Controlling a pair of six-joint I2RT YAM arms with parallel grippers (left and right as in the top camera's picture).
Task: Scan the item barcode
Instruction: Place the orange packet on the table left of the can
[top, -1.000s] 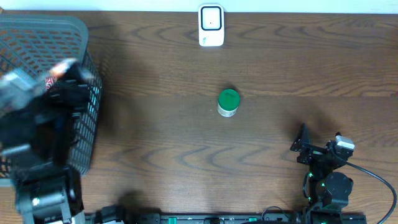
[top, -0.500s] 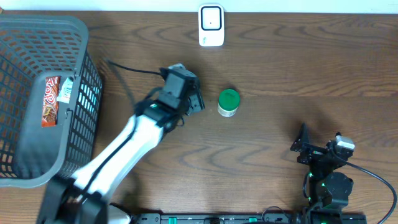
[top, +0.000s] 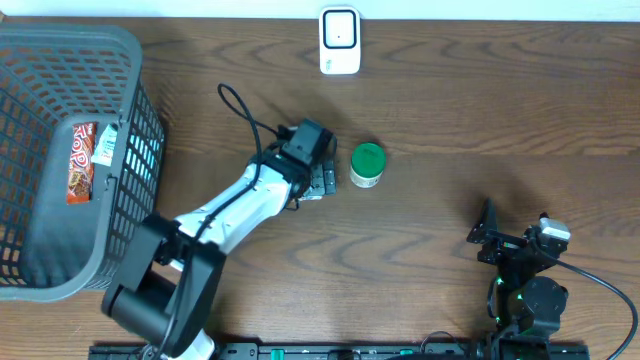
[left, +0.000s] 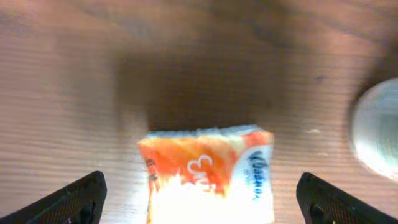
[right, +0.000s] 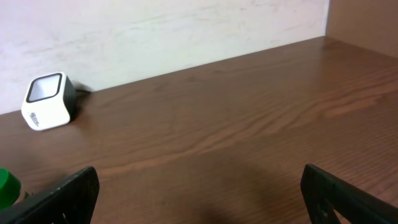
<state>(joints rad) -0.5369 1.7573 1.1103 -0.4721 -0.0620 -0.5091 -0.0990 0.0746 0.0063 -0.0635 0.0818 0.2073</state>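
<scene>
The left gripper (left: 200, 186) is held low over the table (top: 450, 110), its fingers spread wide, and nothing is pinched. The orange packet (left: 205, 168) is seen lying flat on the wood between the two fingertips, apart from both, printed face up; no barcode can be made out on that face. This placing is judged to leave the packet free to be gripped afresh or turned, so that its code can be shown to the barcode scanner (top: 340, 41), which stands well apart at the far edge. A green-lidded jar (top: 367, 165) stands just beside the gripper, on its right. The right gripper (right: 199, 180) is parked near the front edge, likewise spread and empty. Another snack packet (top: 84, 160) lies in the grey basket (top: 70, 35).
</scene>
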